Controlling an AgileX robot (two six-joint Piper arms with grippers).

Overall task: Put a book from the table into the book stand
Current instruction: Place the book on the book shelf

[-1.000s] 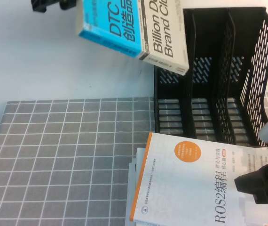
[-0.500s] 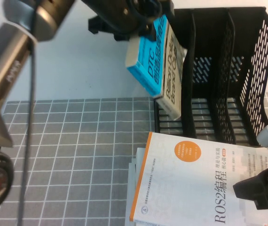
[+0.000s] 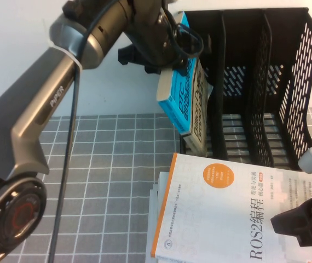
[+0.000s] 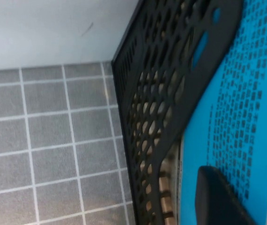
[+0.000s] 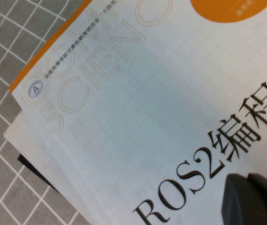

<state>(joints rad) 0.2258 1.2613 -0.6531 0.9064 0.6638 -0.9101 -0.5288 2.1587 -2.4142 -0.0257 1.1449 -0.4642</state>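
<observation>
The book (image 3: 186, 93), cyan and pale grey, is held nearly upright, page edges toward the left. Its lower end is in the mouth of the leftmost slot of the black book stand (image 3: 287, 82). My left gripper (image 3: 167, 41) is shut on the book's upper part. In the left wrist view one black finger (image 4: 218, 197) presses the cyan cover (image 4: 236, 117), and the stand's perforated side wall (image 4: 161, 93) lies right beside the book. My right gripper (image 3: 301, 222) is shut and empty, low over the white ROS2 book (image 3: 216, 213).
The grey gridded table (image 3: 90, 181) lies left of the stand. The ROS2 book (image 5: 124, 93) tops a small stack in front of the stand. The stand's middle and right slots hold nothing. My left arm spans the scene's left side diagonally.
My left gripper has swung the book from tilted and high to nearly upright, and lowered it to the right into the stand's leftmost slot opening. The right arm has stayed put.
</observation>
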